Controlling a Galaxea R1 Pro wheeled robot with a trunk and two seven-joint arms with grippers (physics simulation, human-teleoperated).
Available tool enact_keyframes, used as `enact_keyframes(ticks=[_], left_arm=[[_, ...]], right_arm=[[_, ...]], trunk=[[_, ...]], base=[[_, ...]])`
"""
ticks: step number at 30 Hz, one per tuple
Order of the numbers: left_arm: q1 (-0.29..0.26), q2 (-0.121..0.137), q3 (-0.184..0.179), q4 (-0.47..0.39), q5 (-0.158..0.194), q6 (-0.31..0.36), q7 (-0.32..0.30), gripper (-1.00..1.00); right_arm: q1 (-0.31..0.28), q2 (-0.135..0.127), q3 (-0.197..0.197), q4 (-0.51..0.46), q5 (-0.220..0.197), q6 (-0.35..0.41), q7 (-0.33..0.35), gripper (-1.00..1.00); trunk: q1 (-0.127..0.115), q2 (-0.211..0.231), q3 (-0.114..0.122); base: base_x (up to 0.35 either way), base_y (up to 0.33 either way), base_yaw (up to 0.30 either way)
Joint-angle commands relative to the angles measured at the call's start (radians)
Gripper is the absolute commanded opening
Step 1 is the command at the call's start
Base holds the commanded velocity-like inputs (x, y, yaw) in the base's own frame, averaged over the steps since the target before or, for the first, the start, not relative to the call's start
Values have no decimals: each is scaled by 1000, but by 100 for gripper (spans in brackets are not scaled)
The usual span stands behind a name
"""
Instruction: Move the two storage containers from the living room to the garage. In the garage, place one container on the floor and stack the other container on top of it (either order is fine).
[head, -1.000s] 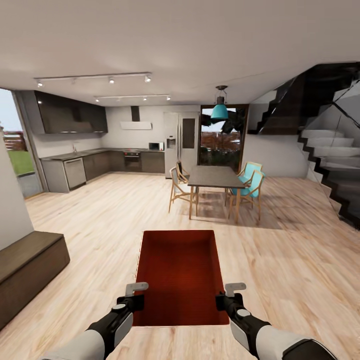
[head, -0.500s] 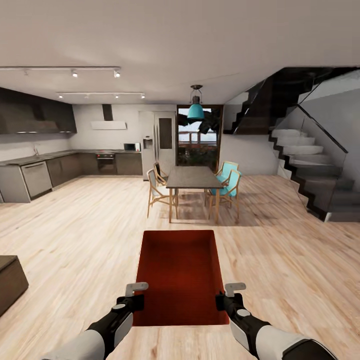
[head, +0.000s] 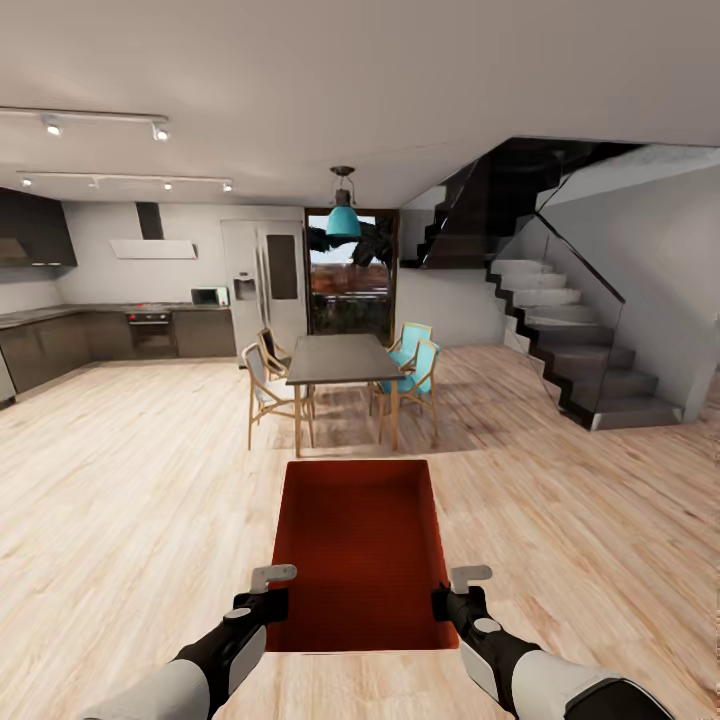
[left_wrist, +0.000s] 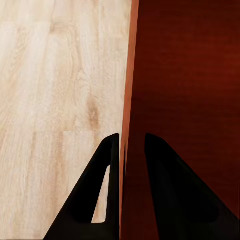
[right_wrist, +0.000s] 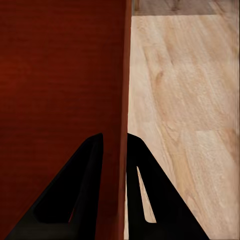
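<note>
Storage container (head: 360, 550): lower centre, unchanged; left tool (head: 262, 592) and right tool (head: 458, 590) each clamp a side wall. Camera panned right: dining table (head: 340, 358) shifted left, staircase (head: 570, 350) fuller.

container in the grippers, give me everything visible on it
The container is an orange-red rectangular tub, plastic-looking, open-topped and empty, with thin straight walls finely ribbed inside. It is held level, lengthwise ahead of the robot, above the wood-plank floor. The left gripper pinches its left wall, the right gripper its right wall.
</note>
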Motion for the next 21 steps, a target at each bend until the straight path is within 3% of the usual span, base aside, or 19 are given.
enact_keyframes(ticks=[1, 21], left_arm=[[-1, 2, 6, -3, -10, -22, 16, -100], [-1, 2, 6, -3, -8, -22, 16, -100]], right_arm=[[-1, -4, -12, 7, -31, -7, -6, -100], [-1, -4, -13, 7, -31, -7, -6, -100]], trunk=[[1, -1, -1], [1, -1, -1]], base=[[322, 0, -283], [322, 0, -283]])
